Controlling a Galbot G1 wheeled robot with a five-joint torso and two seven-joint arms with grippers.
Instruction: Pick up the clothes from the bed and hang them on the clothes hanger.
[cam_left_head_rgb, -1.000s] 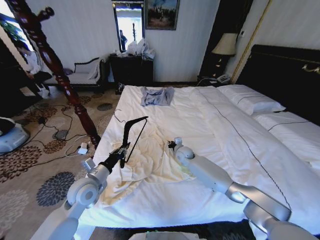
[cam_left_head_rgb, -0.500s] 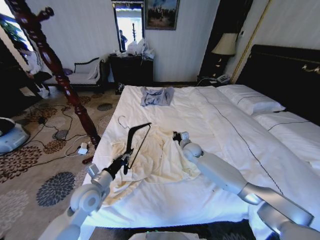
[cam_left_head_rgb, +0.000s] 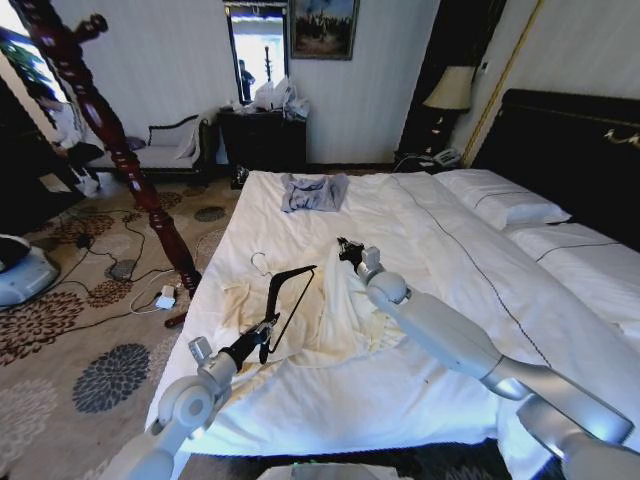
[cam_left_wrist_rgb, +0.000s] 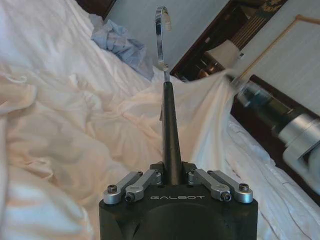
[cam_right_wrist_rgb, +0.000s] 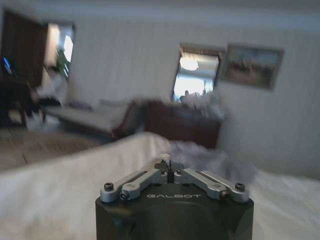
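The cream clothes (cam_left_head_rgb: 325, 325) lie rumpled on the near part of the bed (cam_left_head_rgb: 450, 260). My right gripper (cam_left_head_rgb: 345, 248) is shut on one edge of the fabric and holds it up in a peak. In the left wrist view this stretched fabric (cam_left_wrist_rgb: 200, 107) runs up to the right gripper (cam_left_wrist_rgb: 235, 85). My left gripper (cam_left_head_rgb: 264, 335) is shut on the black clothes hanger (cam_left_head_rgb: 290, 292), which is held just over the clothes with its hook (cam_left_head_rgb: 258, 262) pointing away from me. The left wrist view shows the hanger (cam_left_wrist_rgb: 170, 125) clamped in the left gripper (cam_left_wrist_rgb: 171, 175).
A small grey-blue garment (cam_left_head_rgb: 313, 192) lies at the far edge of the bed. A dark wooden bedpost (cam_left_head_rgb: 110, 130) stands at the left, with cables and a patterned carpet (cam_left_head_rgb: 100, 290) beside it. Pillows (cam_left_head_rgb: 505, 205) and the dark headboard (cam_left_head_rgb: 570, 150) are at the right.
My right gripper has risen and moved farther across the bed, pulling the fabric up with it. My left gripper has carried the hanger to the right, over the clothes.
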